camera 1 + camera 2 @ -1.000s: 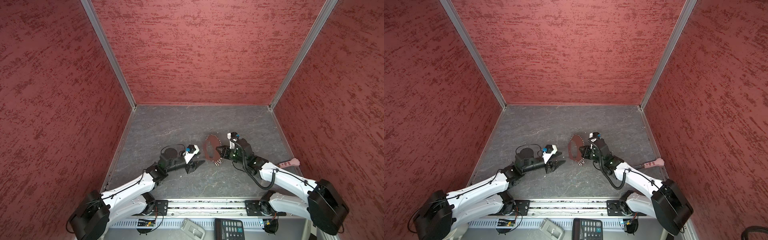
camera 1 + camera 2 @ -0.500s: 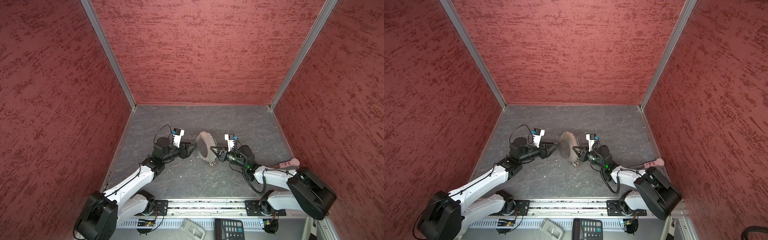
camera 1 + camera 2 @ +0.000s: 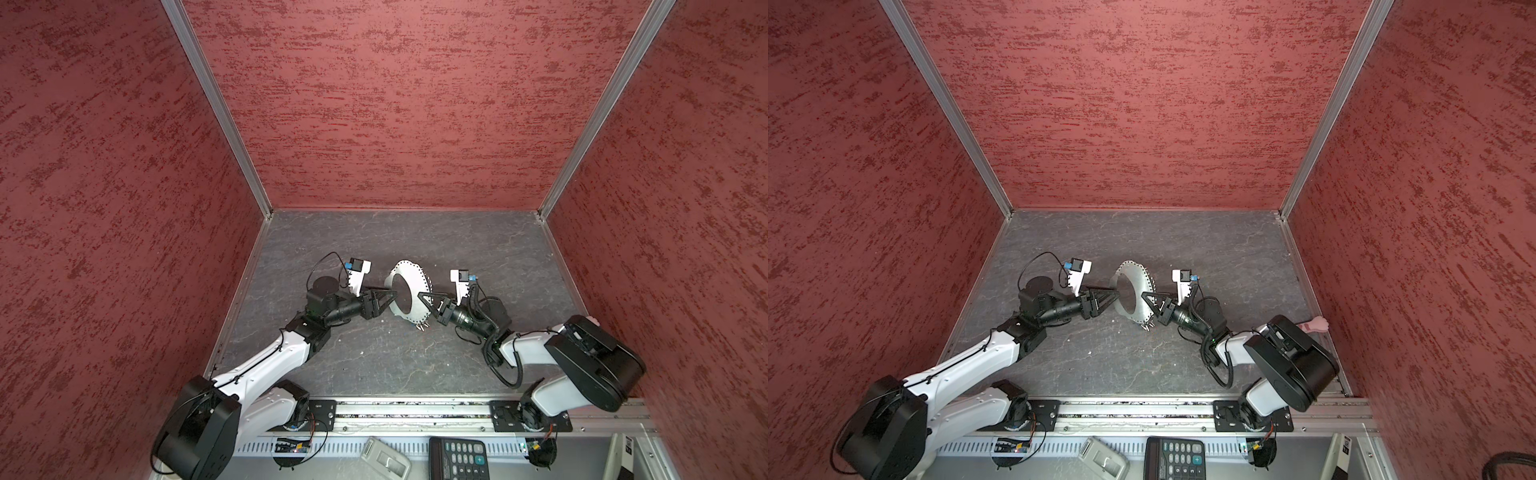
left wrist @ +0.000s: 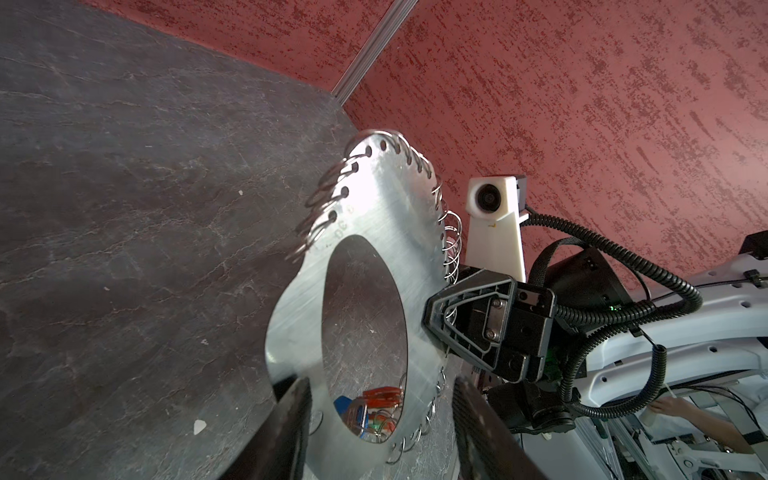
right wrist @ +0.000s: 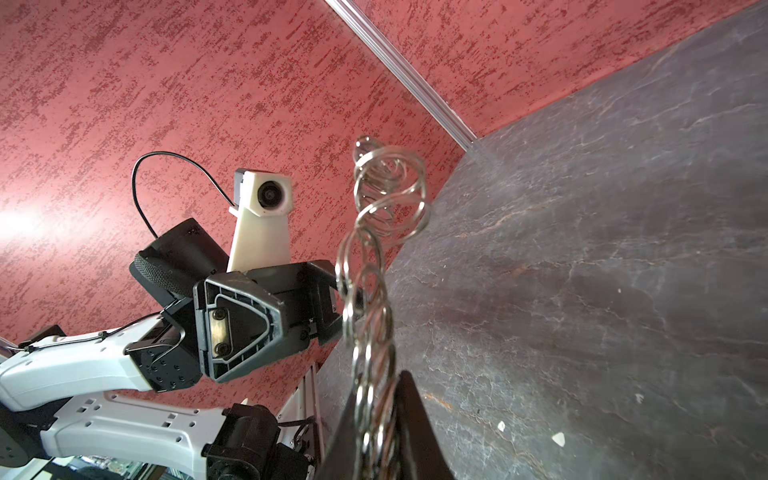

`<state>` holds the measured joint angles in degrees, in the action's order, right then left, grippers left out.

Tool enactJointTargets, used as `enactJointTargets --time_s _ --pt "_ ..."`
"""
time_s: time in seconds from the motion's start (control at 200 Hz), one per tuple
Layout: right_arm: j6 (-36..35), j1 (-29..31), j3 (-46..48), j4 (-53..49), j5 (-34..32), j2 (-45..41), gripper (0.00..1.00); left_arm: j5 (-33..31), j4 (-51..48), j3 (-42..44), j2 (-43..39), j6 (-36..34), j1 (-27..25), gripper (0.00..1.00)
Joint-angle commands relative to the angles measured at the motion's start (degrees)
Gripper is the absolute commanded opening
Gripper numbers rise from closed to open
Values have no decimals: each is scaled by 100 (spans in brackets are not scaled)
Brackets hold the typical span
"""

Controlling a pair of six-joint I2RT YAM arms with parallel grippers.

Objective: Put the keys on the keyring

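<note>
- Worktop (image 3: 374,365): a grey slab, with all the work going on near its centre.
- Keyring (image 3: 411,273): a silver disc with a big oval hole and small wire rings round its rim, held on edge at mid-worktop in both top views.
- Right fingers (image 4: 469,291): clamped on the disc's rim at its 3 o'clock.
- Left fingers (image 4: 295,428): apart at the disc's 9 o'clock. I cannot tell whether they touch it.
- Tagged keys (image 4: 374,405): orange, blue and green, hanging near 5 o'clock, and I judge them already threaded.
- Red-tagged key: I cannot make it out anywhere, so threading it seems still to do.
</note>
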<state>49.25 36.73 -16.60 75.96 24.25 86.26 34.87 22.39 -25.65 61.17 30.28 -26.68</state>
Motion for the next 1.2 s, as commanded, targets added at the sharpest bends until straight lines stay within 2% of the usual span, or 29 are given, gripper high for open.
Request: enactJointTargets --time_s 0.0,0.18,0.366,0.461,0.521,0.661,0.751,0.942,1.037,1.197 --pt "-6 97 -23 685 68 -268 0 -141 -95 156 -172 -14 59 57" --pt "-277 97 -49 162 -17 -748 0 -280 -274 192 -463 -31 136 62" --pt "-252 131 -139 151 206 -753 0 157 166 225 -279 123 128 58" --pt "-202 185 -134 333 249 -648 0 403 852 299 -232 301 85 50" --pt "-188 207 -116 423 230 -602 0 502 876 233 -223 295 46 40" --pt "-196 228 -85 557 140 -568 0 704 992 168 -280 188 -122 30" --pt "-244 229 -40 560 38 -609 0 744 845 105 -347 72 -202 20" --pt "-424 229 76 315 -331 -715 2 767 811 105 -523 -17 -241 13" --pt "-450 229 86 272 -351 -724 5 756 751 64 -590 -42 -255 4" --pt "-447 225 102 278 -314 -716 11 817 712 -64 -682 -63 -341 0"
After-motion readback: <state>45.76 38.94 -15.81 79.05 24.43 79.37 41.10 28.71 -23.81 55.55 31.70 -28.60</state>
